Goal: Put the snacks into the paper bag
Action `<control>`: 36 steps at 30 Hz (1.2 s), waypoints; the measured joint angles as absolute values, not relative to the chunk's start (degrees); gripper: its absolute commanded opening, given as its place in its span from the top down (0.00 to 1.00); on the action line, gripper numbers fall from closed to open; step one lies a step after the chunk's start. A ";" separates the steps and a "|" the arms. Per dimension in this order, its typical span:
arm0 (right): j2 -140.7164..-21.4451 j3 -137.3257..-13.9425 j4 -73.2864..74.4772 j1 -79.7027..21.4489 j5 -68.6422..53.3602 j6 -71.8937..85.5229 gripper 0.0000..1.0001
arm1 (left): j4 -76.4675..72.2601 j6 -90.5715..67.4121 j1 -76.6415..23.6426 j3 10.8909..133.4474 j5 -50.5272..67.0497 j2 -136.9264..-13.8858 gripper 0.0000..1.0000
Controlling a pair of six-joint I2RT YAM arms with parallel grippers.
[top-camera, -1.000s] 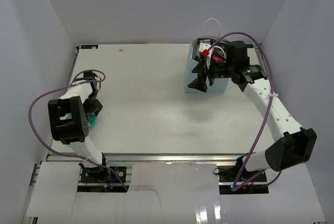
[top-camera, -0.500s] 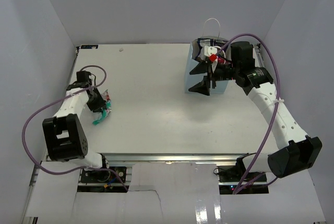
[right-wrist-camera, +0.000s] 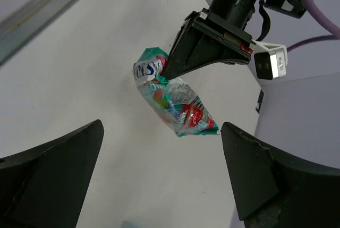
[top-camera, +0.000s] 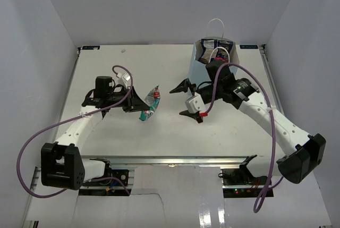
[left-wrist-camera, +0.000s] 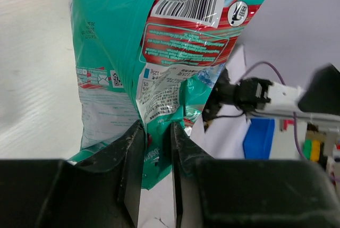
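Note:
My left gripper (top-camera: 140, 101) is shut on a teal and red snack packet (top-camera: 150, 102) and holds it above the middle of the table. The packet fills the left wrist view (left-wrist-camera: 159, 58), pinched between the two black fingers (left-wrist-camera: 134, 148). My right gripper (top-camera: 183, 99) is wide open and empty, just right of the packet and facing it; the right wrist view shows the packet (right-wrist-camera: 178, 108) between its spread fingers (right-wrist-camera: 64, 159). The light-blue paper bag (top-camera: 215, 58) stands upright at the back right with snack packets showing in its open top and a white cord handle (top-camera: 216, 24) above.
The white table (top-camera: 122, 127) is walled by grey panels on three sides. Purple cables loop off both arms. The right arm (top-camera: 265, 114) stretches from the near right across the front of the bag.
My left gripper has carried the teal packet from the table's left edge toward the middle. My right gripper has come away from the bag's front, down and left, toward the packet.

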State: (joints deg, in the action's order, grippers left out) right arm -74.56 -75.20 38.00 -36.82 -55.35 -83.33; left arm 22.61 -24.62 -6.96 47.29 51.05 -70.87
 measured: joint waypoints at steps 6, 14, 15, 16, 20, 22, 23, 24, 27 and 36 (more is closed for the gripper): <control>-80.38 -77.84 39.53 -42.78 -46.15 -100.01 0.03 | 19.31 -27.57 -12.16 47.31 57.14 -70.02 1.00; -85.60 -77.97 39.40 -47.46 -35.83 -106.65 0.13 | 18.79 -29.43 -17.89 47.42 59.75 -69.91 1.00; -86.35 -78.17 39.72 -47.72 -34.85 -106.98 0.18 | 18.79 -29.50 -18.31 47.51 59.77 -69.91 1.00; -87.24 -78.52 40.32 -47.90 -33.89 -107.20 0.27 | 18.81 -29.58 -18.57 47.66 59.77 -69.91 1.00; -90.24 -81.12 42.81 -48.18 -31.59 -107.39 0.54 | 18.81 -29.67 -18.65 48.14 58.92 -69.91 0.98; -90.45 -82.11 44.64 -48.18 -30.52 -107.22 0.65 | 18.83 -29.89 -18.59 48.45 58.35 -69.89 0.91; -90.37 -82.30 45.74 -48.18 -30.06 -107.04 0.67 | 18.83 -29.91 -18.59 48.75 58.02 -69.87 0.87; -90.32 -82.37 46.63 -48.14 -29.69 -106.98 0.71 | 18.90 -29.89 -18.55 49.06 57.58 -69.78 0.81; -90.13 -82.39 47.99 -48.03 -28.82 -106.17 0.78 | 20.10 -29.36 -18.55 50.59 55.77 -69.56 0.59; -88.53 -85.19 49.12 -43.90 -33.21 -93.32 0.83 | 22.24 -24.69 -18.55 63.37 45.47 -62.63 0.04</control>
